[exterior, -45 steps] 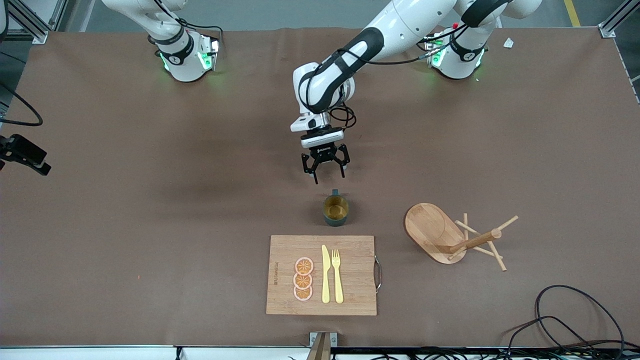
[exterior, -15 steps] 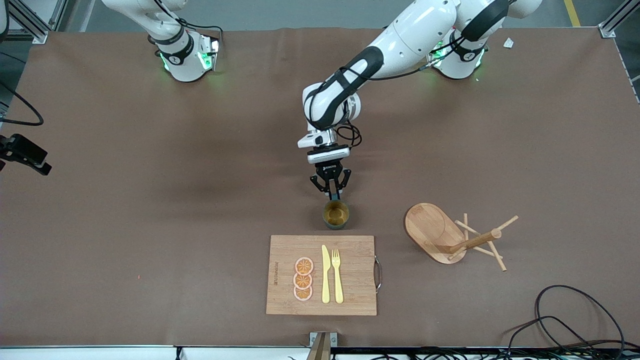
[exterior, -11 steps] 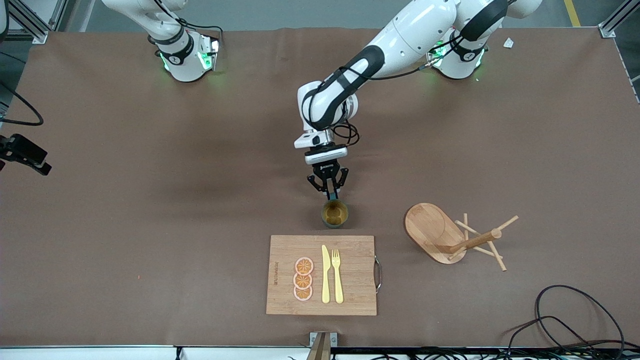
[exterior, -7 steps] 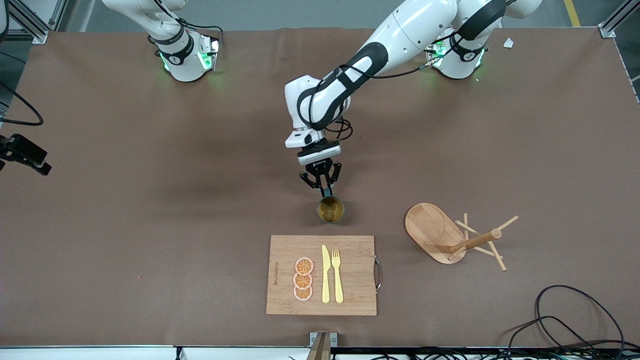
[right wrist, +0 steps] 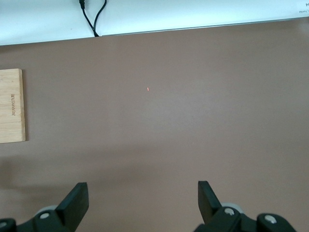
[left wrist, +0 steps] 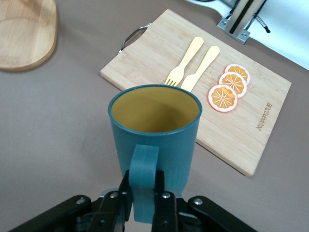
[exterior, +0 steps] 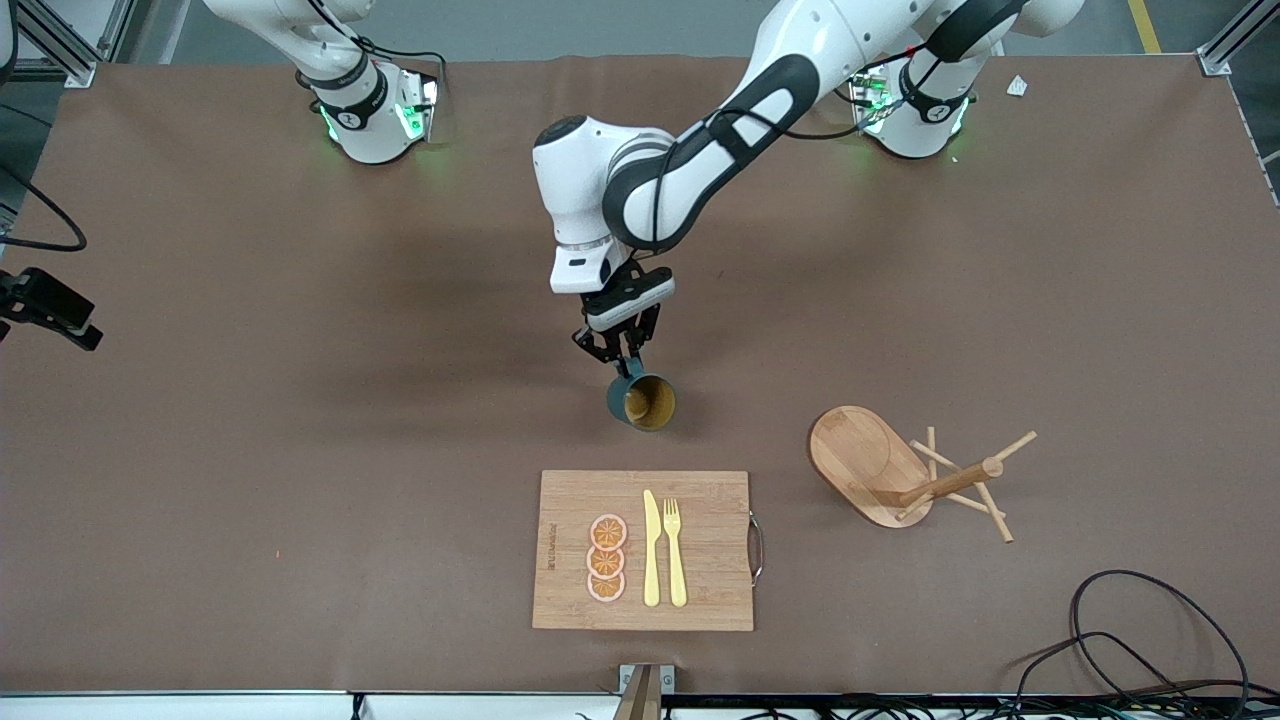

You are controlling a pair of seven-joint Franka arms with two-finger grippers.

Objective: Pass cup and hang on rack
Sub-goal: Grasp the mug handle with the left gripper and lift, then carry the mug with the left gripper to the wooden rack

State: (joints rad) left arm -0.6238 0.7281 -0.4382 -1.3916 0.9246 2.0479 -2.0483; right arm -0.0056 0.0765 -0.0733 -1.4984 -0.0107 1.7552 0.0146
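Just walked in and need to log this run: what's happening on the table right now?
The left gripper holds the cup by its handle, jaws shut, lifted and tilted above the table near the cutting board. The rack stands upright on its base toward the left arm's end, nothing hung on it. The right gripper waits, jaws open, over bare table.

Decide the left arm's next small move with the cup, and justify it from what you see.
Probably carry the cup toward the rack. The left gripper is shut on its handle and the cup hangs tilted, while the right gripper waits open over bare table, so the rack looks due next.
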